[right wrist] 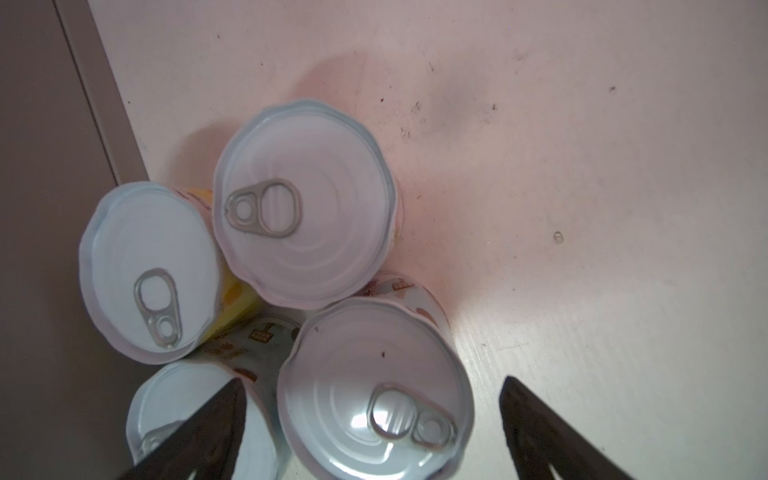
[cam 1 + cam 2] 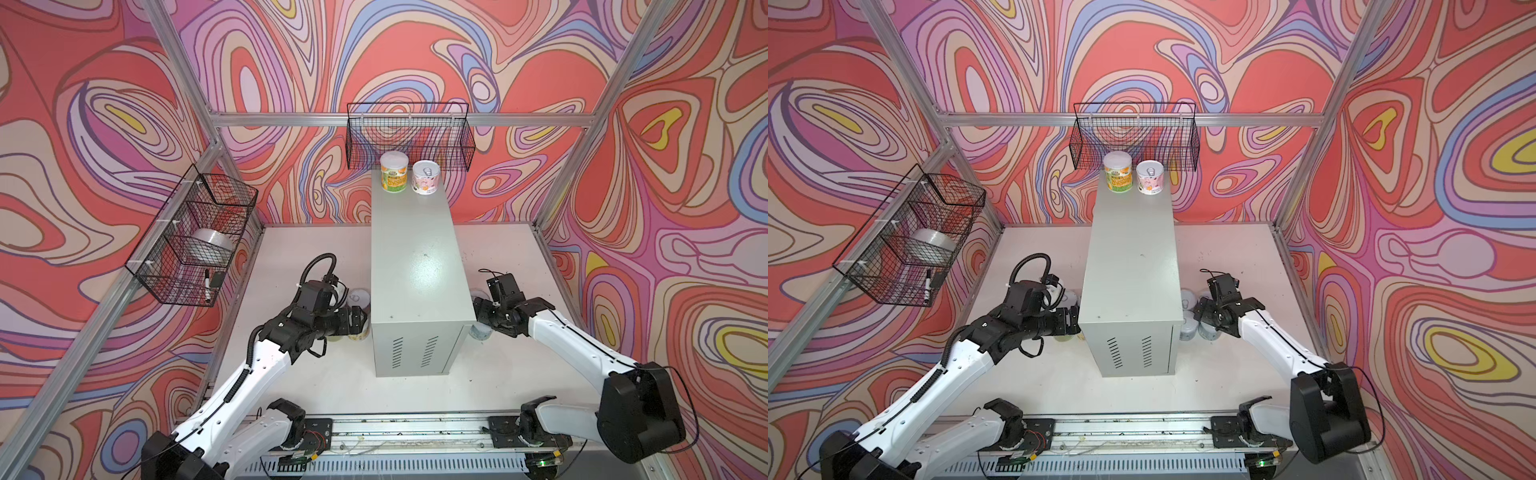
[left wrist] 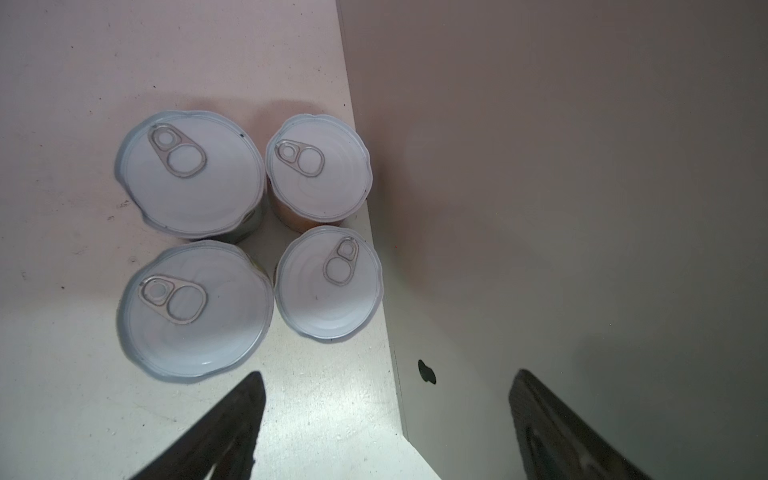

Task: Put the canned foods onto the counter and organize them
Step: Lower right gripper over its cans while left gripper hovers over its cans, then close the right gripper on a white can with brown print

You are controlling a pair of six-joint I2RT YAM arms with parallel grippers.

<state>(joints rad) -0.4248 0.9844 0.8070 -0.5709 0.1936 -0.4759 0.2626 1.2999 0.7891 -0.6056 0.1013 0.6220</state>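
L tool (image 3: 388,374) & R tool (image 1: 372,379) both downward, jaws wide apart

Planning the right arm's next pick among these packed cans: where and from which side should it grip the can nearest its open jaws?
Probably the curved side wall of that upright can, from straight above: its flat lid offers no hold. One finger has bare tabletop beside it; the other must slip past the neighbouring can.
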